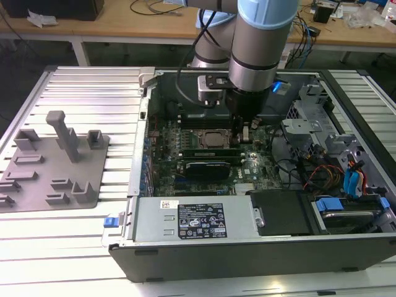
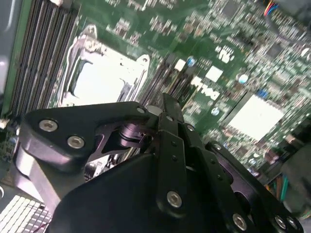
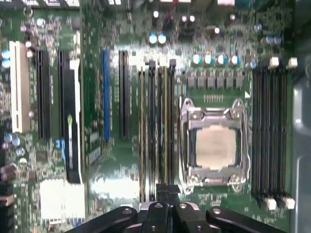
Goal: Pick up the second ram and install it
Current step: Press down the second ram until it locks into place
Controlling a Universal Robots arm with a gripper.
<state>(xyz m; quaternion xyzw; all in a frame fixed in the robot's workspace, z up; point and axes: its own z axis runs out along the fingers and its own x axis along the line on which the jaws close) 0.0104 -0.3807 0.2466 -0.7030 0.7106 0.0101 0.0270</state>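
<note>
Here we find the gripper (image 1: 242, 133) lowered inside the open computer case (image 1: 346, 117), just beside the silver-topped processor (image 1: 213, 138), on the exterior view's right of it. In both wrist views the fingers (image 3: 167, 194) look drawn close together, nearly flat against one another; whether they pinch anything between them we cannot tell.

Next to the processor (image 3: 214, 148) lies a bank of memory slots (image 3: 156, 126), and in the first wrist view the gripper's tips sit at the near end of that bank. Thin boards appear to stand in some of those slots, so the second ram (image 3: 165, 127) seems to be seated or nearly seated there, close to the processor's socket frame. We cannot tell whether its end latches have closed.

As we judge it, the main risk is uneven pressure: pushing at one end only could leave the stick tilted and half-seated. A slightly offset push might also land on the neighbouring slot or the socket frame, stressing the motherboard (image 1: 247, 170).
</note>
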